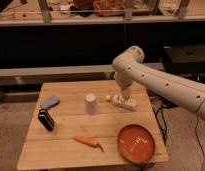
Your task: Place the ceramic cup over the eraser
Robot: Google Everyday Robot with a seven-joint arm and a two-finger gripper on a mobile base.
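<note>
The ceramic cup (91, 104), small, white and without a handle, stands upright near the middle of the wooden table (66, 150). A black block, the eraser (46, 120), stands on its edge near the left side, well apart from the cup. My gripper (126, 94) hangs at the end of the white arm (161, 85), which reaches in from the right. It points down from high above a white bottle (123, 102) lying to the right of the cup. It is open, with nothing in it and about two hands' widths from the cup.
A blue-grey flat object (49, 102) lies behind the eraser. A carrot (88, 142) lies at the front middle, and an orange plate (136, 143) sits at the front right corner. A dark shelf runs behind the table.
</note>
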